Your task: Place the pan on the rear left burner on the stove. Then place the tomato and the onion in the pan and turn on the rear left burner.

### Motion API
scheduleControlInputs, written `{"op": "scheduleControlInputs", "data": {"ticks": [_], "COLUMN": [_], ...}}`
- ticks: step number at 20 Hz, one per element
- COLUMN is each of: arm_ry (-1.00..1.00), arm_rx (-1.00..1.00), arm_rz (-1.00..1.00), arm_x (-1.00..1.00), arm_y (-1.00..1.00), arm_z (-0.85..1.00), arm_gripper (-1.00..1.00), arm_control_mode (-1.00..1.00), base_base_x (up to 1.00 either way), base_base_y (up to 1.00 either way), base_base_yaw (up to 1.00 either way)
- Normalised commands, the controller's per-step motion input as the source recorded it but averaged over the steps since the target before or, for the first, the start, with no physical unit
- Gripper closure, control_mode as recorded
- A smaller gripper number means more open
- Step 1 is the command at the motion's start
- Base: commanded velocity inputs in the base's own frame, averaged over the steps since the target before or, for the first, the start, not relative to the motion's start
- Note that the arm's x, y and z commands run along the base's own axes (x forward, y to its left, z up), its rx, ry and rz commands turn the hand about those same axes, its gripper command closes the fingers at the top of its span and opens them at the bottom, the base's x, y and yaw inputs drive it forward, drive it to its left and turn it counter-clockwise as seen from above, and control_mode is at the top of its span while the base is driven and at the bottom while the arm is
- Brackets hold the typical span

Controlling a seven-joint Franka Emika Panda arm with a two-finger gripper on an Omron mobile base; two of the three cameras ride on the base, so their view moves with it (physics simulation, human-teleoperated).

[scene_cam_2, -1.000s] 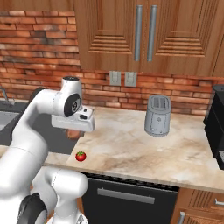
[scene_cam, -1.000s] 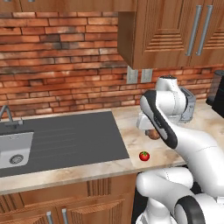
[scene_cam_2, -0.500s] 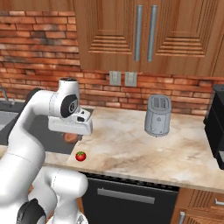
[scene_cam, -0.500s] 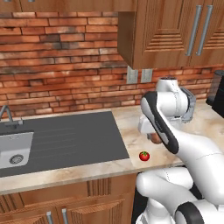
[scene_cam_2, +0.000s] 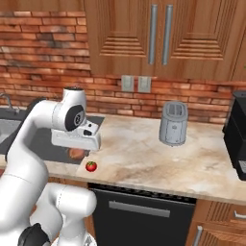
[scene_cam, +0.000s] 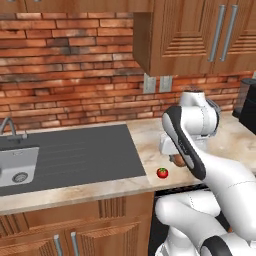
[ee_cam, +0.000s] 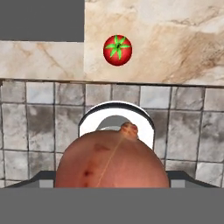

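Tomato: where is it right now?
The tomato sits on the beige counter near its front edge, just right of the dark sink counter, in front of the onion.

Red brick wall (scene_cam: 65, 75), wooden cabinets (scene_cam_2: 158, 38), marble counter (scene_cam_2: 144, 153)

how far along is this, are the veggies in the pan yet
Not yet. Nothing looks finished: whether the pan is on its burner cannot be told from here. In hand: the gripper appears to hold the onion lifted above the counter. Left: put the onion in the pan, fetch the tomato, which lies on the counter near its front edge, then turn on the rear left burner.
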Motion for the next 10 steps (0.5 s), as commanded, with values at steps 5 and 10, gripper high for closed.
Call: {"op": "scheduleControlInputs", "data": {"ticks": [5, 10], "arm_ry": [0.0, 0.0], "arm_rx": [0.0, 0.0], "arm_rz": [0.0, 0.0], "arm_x": [0.0, 0.0], "arm_y": [0.0, 0.0], "arm_z": [0.0, 0.0], "arm_gripper": [1.0, 1.0], "arm_control_mode": [1.0, 1.0], "base_base_x": [-0.32, -0.13], "base_base_y": [0.75, 1.0], "base_base_yaw": [0.0, 0.0]}}
